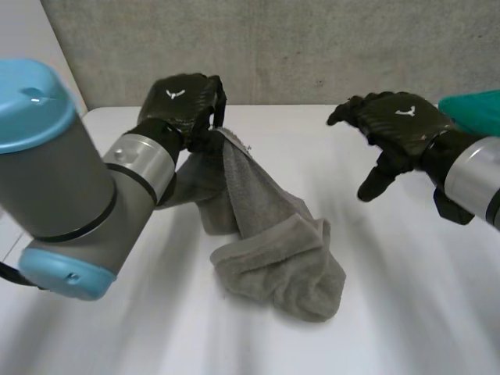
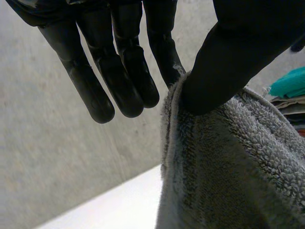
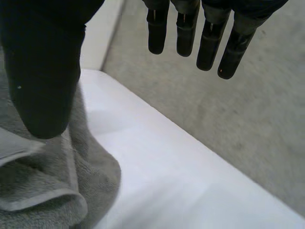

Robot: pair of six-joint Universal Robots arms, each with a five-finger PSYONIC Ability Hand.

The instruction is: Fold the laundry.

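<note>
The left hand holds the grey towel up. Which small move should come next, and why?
Probably the right hand should move over to the grey towel and pinch its hanging edge. The left hand pinches one raised end, the rest lies bunched on the table, and the right hand is open and empty.

One grey towel point(image 1: 273, 250), one teal cloth point(image 1: 473, 111), one white table point(image 1: 406, 305); two: left robot hand point(image 1: 181, 100), right robot hand point(image 1: 398, 121).

Bright, even light overhead — white table point(image 1: 406, 312) glares softly; faint shadow beneath the grey towel point(image 1: 289, 258).
</note>
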